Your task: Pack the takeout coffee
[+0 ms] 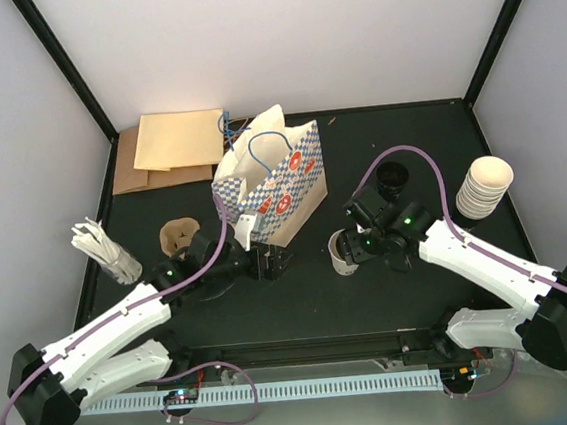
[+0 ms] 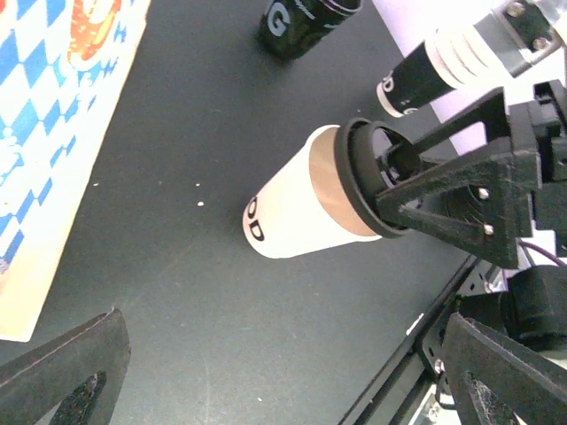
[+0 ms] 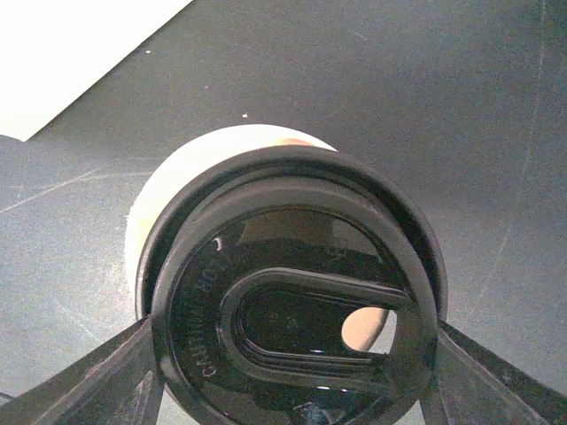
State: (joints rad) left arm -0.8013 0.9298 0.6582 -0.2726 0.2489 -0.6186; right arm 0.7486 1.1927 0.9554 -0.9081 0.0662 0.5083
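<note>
Black table (image 1: 421,280): right gripper (image 3: 297,372) clasps the lid (image 3: 292,301) atop the cup (image 2: 288,212), four o'clock of the bag (image 1: 276,188); left gripper (image 2: 283,354) gapes empty. Uneven pressing could tip the cup

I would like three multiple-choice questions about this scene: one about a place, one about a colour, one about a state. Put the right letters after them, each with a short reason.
1. Where on the table does the stack of cups stand?
A) at the far left corner
B) at the right side
C) between the two arm bases

2. What colour is the lid over the single cup?
A) white
B) red
C) black

3. In what state is the left gripper?
A) open and holding nothing
B) shut on the single cup
C) shut on the lid

Answers:
1 B, because the top view shows the stack near the right edge.
2 C, because the lid is black in both wrist views.
3 A, because its fingers stand wide apart with only bare table between them.
</note>
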